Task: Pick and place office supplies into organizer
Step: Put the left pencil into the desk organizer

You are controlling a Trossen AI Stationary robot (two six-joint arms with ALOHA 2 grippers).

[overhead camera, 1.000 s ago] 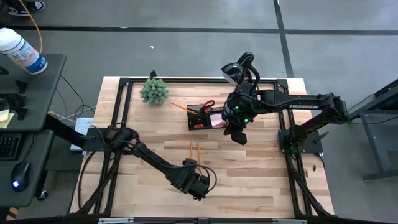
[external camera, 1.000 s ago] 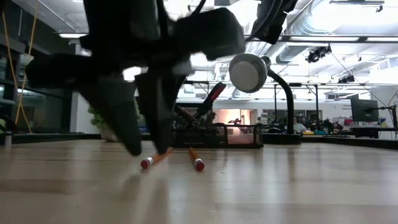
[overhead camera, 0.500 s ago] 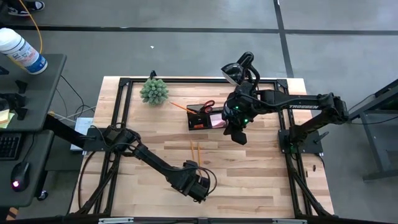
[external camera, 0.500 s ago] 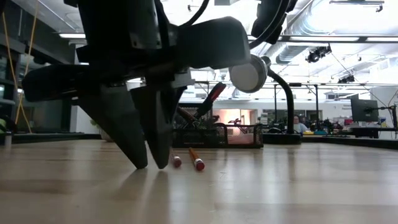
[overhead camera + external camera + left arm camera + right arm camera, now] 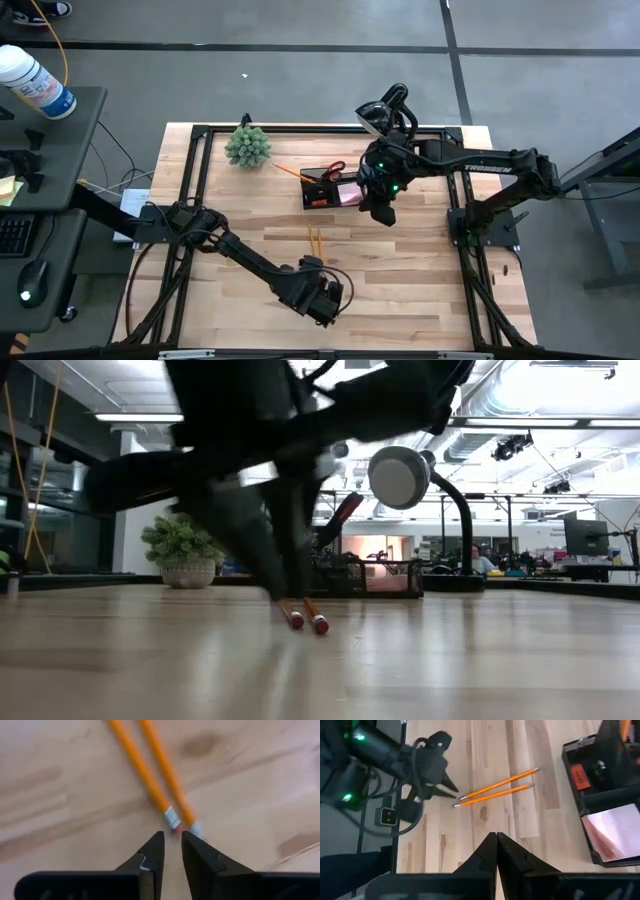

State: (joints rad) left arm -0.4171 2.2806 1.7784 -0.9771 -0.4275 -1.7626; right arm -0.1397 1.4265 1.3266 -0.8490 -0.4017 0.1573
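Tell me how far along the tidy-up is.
Done: scissors and pink sticky-note pad sit in the organizer. In hand: nothing yet; the left claw is narrowly parted at the eraser ends of two pencils lying on the table. Left: both pencils. Right claw shut, waiting near the organizer.

Left gripper (image 5: 171, 845) low near front edge, jaws nearly together w/ small gap. Right gripper (image 5: 496, 840) raised mid-air, jaws closed.
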